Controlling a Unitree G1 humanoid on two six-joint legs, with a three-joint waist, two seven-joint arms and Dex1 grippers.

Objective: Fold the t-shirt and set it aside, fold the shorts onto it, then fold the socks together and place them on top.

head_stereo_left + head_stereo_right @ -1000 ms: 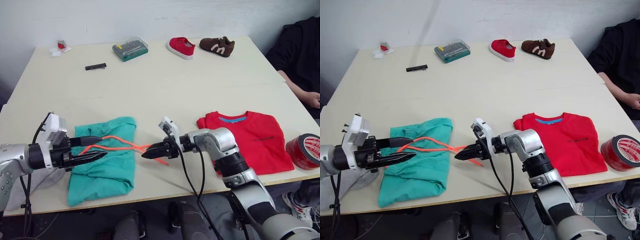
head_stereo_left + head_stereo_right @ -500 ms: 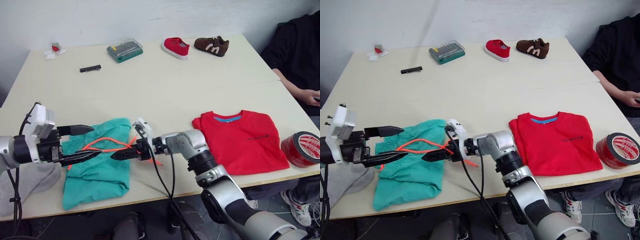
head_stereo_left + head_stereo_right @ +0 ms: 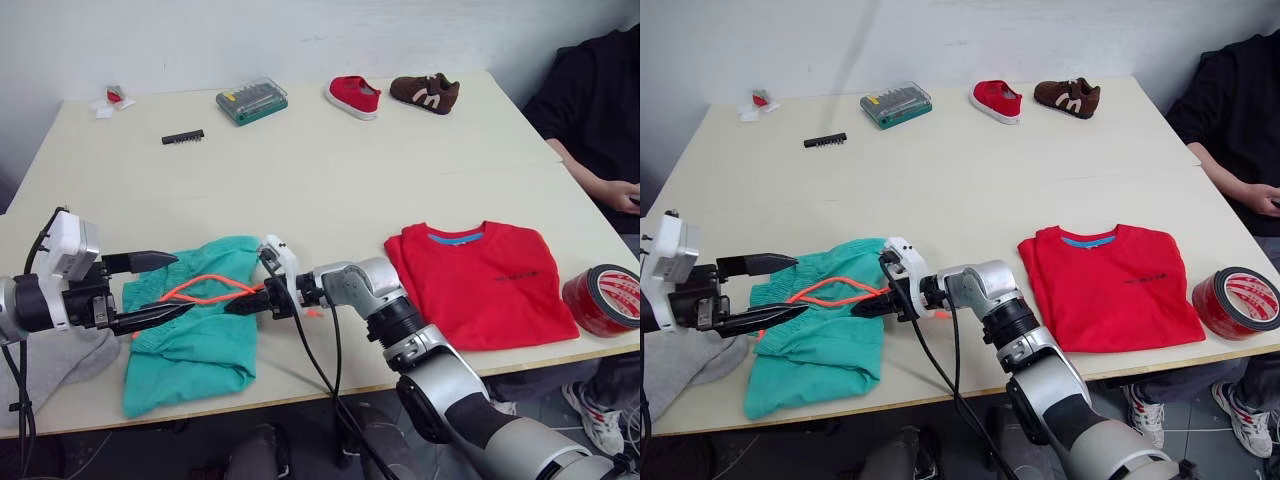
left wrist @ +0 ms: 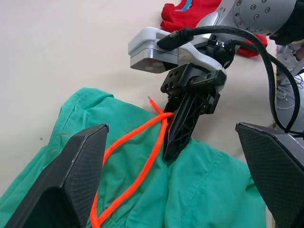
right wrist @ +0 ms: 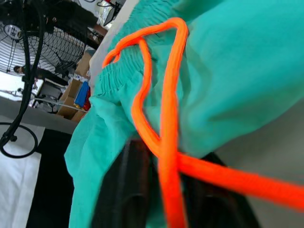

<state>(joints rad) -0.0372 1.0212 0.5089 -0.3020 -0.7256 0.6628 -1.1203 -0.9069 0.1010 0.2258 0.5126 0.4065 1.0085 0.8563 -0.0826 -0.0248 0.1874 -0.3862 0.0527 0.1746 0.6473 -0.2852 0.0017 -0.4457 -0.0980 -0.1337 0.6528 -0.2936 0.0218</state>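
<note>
Right fingers (image 3: pixel 240 306) moved onto shorts (image 3: pixel 195 340) — closing on the cloth; left fingers (image 3: pixel 160 289) wide apart.

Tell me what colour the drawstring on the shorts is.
Orange-red, against the teal-green shorts; the drawstring shows best in the right wrist view.

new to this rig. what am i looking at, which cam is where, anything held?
A two-armed humanoid robot at a table. Two pictures come from its head, one from each wrist. The left tool is open over the teal shorts. The right tool is closing on the cloth at the shorts' edge. The red t-shirt lies folded to the right, grey socks at the left edge. Beyond: two shoes, a bit set. A tape roll is at the right edge.
</note>
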